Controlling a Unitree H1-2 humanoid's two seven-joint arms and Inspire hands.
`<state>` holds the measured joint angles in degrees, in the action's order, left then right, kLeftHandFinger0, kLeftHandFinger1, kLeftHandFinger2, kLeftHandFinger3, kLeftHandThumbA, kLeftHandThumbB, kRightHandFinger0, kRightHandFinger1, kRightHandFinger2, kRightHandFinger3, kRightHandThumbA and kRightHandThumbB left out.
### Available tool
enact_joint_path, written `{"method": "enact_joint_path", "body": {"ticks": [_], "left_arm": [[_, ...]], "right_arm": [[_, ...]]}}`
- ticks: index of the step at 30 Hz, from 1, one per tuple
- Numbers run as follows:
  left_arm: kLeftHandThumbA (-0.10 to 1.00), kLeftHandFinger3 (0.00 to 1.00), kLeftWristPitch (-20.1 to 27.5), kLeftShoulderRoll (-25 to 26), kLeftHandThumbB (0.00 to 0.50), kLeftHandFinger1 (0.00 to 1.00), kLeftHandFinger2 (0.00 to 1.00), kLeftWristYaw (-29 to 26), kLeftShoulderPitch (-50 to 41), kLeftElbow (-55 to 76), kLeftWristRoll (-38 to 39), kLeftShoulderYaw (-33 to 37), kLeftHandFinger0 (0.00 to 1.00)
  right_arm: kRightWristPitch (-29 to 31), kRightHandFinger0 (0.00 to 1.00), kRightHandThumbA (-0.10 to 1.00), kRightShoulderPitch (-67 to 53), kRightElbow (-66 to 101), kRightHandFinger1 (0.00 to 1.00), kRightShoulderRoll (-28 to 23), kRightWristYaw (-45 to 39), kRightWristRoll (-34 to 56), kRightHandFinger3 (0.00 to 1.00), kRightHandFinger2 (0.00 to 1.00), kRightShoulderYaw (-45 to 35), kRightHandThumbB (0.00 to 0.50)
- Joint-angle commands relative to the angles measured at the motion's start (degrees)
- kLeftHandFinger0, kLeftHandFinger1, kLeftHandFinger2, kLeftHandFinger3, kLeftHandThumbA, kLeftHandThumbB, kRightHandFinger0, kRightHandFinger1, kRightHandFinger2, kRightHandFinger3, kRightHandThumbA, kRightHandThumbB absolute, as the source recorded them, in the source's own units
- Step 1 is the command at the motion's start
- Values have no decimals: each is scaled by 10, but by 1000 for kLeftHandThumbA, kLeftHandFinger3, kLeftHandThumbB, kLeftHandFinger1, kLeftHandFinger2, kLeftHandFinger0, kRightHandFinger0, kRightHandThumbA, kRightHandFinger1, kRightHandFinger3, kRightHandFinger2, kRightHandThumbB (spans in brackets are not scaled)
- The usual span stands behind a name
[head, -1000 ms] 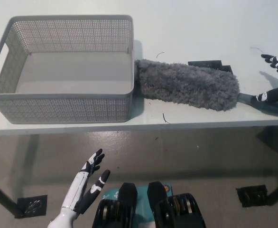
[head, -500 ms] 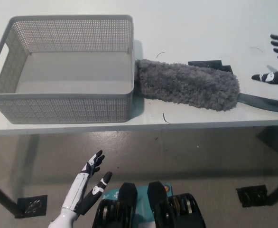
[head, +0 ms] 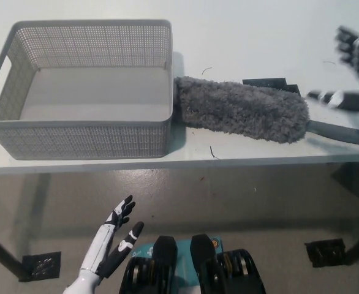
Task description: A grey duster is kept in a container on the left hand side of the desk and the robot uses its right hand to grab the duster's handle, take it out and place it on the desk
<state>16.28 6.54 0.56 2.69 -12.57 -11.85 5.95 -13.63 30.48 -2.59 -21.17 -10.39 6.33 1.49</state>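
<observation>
At the lower left, below the worktop edge, the white left hand (head: pixel 117 236) rests in the air over the floor, with its fingers spread and holding nothing. On the left part of the white worktop (head: pixel 241 24) stands a grey perforated container (head: pixel 81 131), with nothing inside it. Just beside its right wall lies the grey duster (head: pixel 241 110), flat on the worktop. Its long axis goes almost left to right, a little tilted down toward the right. The fluffy head end points to the container and seems to touch its wall. The dark handle (head: pixel 342 131) points to the right edge of the picture. Behind the duster a small dark flat piece (head: pixel 271 82) lies on the worktop. At the far right the black right hand (head: pixel 351 67) hovers above the handle, blurred, fingers apart, and it grips nothing. Under the worktop the floor (head: pixel 228 202) is grey and shiny, with dark worktop legs at both sides.
</observation>
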Motion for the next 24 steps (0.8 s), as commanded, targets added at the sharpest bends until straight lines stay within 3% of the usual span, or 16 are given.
{"method": "enact_joint_path", "body": {"ticks": [1,3,4,6,7,9,10,11,12,13,14,15,17,18,20,24], "left_arm": [[891,1000,18,2,0,1000,1000,-9,-16,30,9,-11,1000],[905,1000,23,3,0,1000,1000,-11,-14,24,11,-13,1000],[917,1000,24,3,1,1000,1000,-11,-14,22,10,-13,1000],[927,1000,25,2,0,1000,1000,-10,-15,21,8,-11,1000],[939,1000,26,2,1,1000,1000,-9,-16,22,9,-10,1000],[950,1000,26,1,7,1000,1000,-10,-17,23,9,-10,1000],[969,1000,26,2,14,1000,1000,-9,-17,22,9,-10,1000],[974,1000,26,2,13,1000,1000,-10,-18,22,11,-12,1000],[975,1000,26,2,13,1000,1000,-10,-18,22,11,-12,1000],[963,1000,29,2,1,1000,1000,-11,-18,22,12,-13,1000],[942,1000,32,3,0,1000,1000,-13,-17,20,11,-14,1000],[938,1000,33,3,0,1000,1000,-14,-16,18,10,-14,1000],[935,1000,34,1,0,1000,1000,-15,-15,18,8,-14,1000],[933,1000,33,0,0,1000,1000,-15,-16,19,8,-13,1000],[939,1000,32,-1,1,1000,1000,-15,-16,19,8,-12,1000],[959,1000,35,0,0,1000,1000,-12,-19,27,14,-14,1000]], "right_arm": [[339,1000,1000,-215,570,1000,269,67,-190,1000,1000,71,73],[390,1000,834,-256,570,1000,254,46,-186,1000,1000,87,6],[388,1000,1000,-270,570,1000,269,46,-190,1000,1000,96,1],[396,1000,1000,-301,570,1000,277,49,-219,1000,1000,93,83],[403,1000,1000,-349,570,1000,261,52,-214,1000,1000,89,231],[406,1000,1000,-356,549,1000,259,93,-221,1000,1000,103,166],[406,1000,1000,-357,524,1000,266,114,-193,1000,1000,119,259],[406,1000,1000,-365,503,1000,265,136,-197,1000,1000,129,294],[406,1000,1000,-368,500,1000,264,140,-202,1000,1000,130,295],[406,1000,1000,-379,486,1000,259,153,-222,1000,1000,133,241],[406,1000,1000,-386,469,1000,240,130,-202,1000,1000,120,421],[406,1000,1000,-377,447,1000,217,103,-166,1000,1000,104,492],[406,1000,1000,-359,416,1000,198,100,-144,1000,1000,96,500],[406,1000,1000,-354,372,1000,176,133,-180,1000,1000,93,461],[406,1000,1000,-372,286,1000,188,175,-213,1000,1000,86,294],[406,1000,1000,-402,178,1000,207,175,-212,1000,1000,53,279]]}}
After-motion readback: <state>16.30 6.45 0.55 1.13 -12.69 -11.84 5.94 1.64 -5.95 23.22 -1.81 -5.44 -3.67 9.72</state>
